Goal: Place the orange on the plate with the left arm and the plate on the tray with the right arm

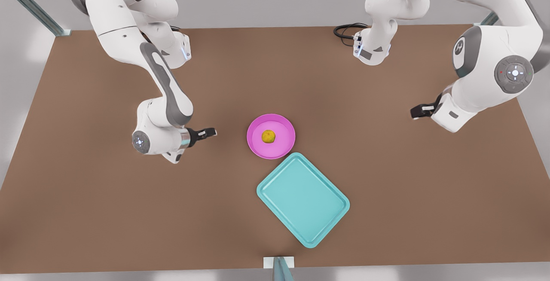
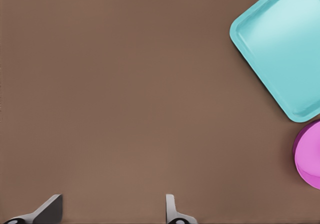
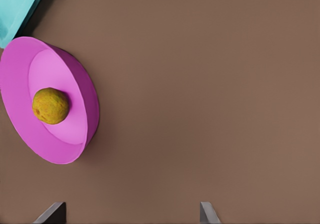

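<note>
The left gripper [image 1: 416, 111] is hovering over the table on the front view's right, well apart from the plate. Its two dark fingers [image 2: 47, 211] are standing wide apart, with nothing between them. The right gripper [image 1: 210, 133] is hanging on the front view's left, near the plate's rim. It too is spread wide and is holding nothing, as the right wrist view [image 3: 129, 216] is showing.

The small round yellow-orange fruit with bumpy skin [image 1: 268, 136] is sitting in the round bright pink shallow plate [image 1: 258, 145], close to its middle. The plate is resting on the flat brown table [image 1: 107, 203], not on the tray. The rectangular teal tray with rounded corners and a raised rim [image 1: 264, 191] is lying turned at an angle. One of its corners is coming right up against the plate's rim, and whether the two are touching cannot be told. Nothing is lying inside the tray, and nothing is standing between either gripper and the plate.

A black looped cable [image 1: 346, 29] is lying at the far edge of the table beside the left arm. Grey metal frame posts [image 1: 32, 4] are rising at the table's far corners.

In the left wrist view the tray [image 2: 240, 39] and the plate [image 2: 305, 154] are being cut off by the picture's edge. In the right wrist view a corner of the tray [image 3: 15, 7] is showing beyond the plate [image 3: 87, 92] and the orange [image 3: 50, 105].
</note>
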Robot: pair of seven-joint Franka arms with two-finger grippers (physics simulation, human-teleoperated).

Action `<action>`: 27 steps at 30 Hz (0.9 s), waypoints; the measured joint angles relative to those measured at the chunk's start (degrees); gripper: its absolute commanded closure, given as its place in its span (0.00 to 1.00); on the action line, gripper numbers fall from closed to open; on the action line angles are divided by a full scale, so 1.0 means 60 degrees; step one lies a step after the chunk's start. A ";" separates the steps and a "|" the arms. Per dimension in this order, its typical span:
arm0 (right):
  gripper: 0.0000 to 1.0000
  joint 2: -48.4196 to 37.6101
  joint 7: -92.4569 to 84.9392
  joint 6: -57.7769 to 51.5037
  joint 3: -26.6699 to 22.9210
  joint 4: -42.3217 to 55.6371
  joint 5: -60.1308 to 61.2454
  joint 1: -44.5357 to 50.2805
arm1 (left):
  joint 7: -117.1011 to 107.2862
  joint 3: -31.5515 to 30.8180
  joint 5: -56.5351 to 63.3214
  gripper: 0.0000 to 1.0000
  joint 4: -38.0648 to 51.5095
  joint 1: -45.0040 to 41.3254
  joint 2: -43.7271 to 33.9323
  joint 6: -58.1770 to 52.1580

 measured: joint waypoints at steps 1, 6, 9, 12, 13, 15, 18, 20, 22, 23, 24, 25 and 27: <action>0.00 0.0160 -0.0042 0.0543 0.0080 -0.0085 0.0232 0.0170 | 0.0151 0.0090 0.0016 0.00 -0.0005 0.0045 -0.0014 -0.0032; 0.00 0.1040 -0.0212 0.2590 0.0191 -0.0038 0.1313 0.1051 | 0.0793 0.0237 0.0043 0.00 -0.0012 0.0085 -0.0033 -0.0232; 0.00 0.1468 -0.0288 0.3438 0.0195 0.0072 0.1657 0.1449 | 0.1102 0.0244 -0.0020 0.00 -0.0010 0.0077 -0.0029 -0.0327; 0.00 0.1717 -0.0352 0.4006 0.0194 0.0140 0.1810 0.1539 | 0.1363 0.0253 -0.0108 0.00 -0.0010 0.0070 -0.0028 -0.0385; 0.00 0.1788 -0.0372 0.4141 0.0194 0.0158 0.1839 0.1540 | 0.1440 0.0255 -0.0138 0.00 -0.0010 0.0073 -0.0028 -0.0398; 0.00 0.1905 -0.0407 0.4353 0.0193 0.0176 0.1878 0.1584 | 0.1583 0.0257 -0.0178 0.00 -0.0010 0.0072 -0.0028 -0.0419; 0.00 0.1972 -0.0452 0.4558 0.0194 0.0252 0.1911 0.1881 | 0.1768 0.0258 -0.0209 0.00 -0.0010 0.0070 -0.0029 -0.0443; 0.00 0.2076 -0.0479 0.4644 0.0196 0.0308 0.1919 0.2043 | 0.1870 0.0258 -0.0221 0.00 -0.0001 0.0061 -0.0036 -0.0456; 0.00 0.2221 -0.0503 0.4705 0.0195 0.0446 0.1926 0.2199 | 0.1959 0.0258 -0.0226 0.00 0.0003 0.0059 -0.0041 -0.0465; 0.00 0.2274 -0.0513 0.4728 0.0195 0.0488 0.1930 0.2273 | 0.1999 0.0258 -0.0227 0.00 0.0004 0.0060 -0.0042 -0.0469; 0.00 0.2314 -0.0523 0.4748 0.0195 0.0513 0.1930 0.2318 | 0.2037 0.0258 -0.0228 0.00 0.0004 0.0060 -0.0042 -0.0472; 0.00 0.2339 -0.0533 0.4762 0.0194 0.0527 0.1930 0.2341 | 0.2073 0.0258 -0.0232 0.00 0.0004 0.0061 -0.0043 -0.0475; 0.00 0.2359 -0.0554 0.4767 0.0196 0.0539 0.1930 0.2370 | 0.2139 0.0258 -0.0238 0.00 0.0005 0.0063 -0.0036 -0.0479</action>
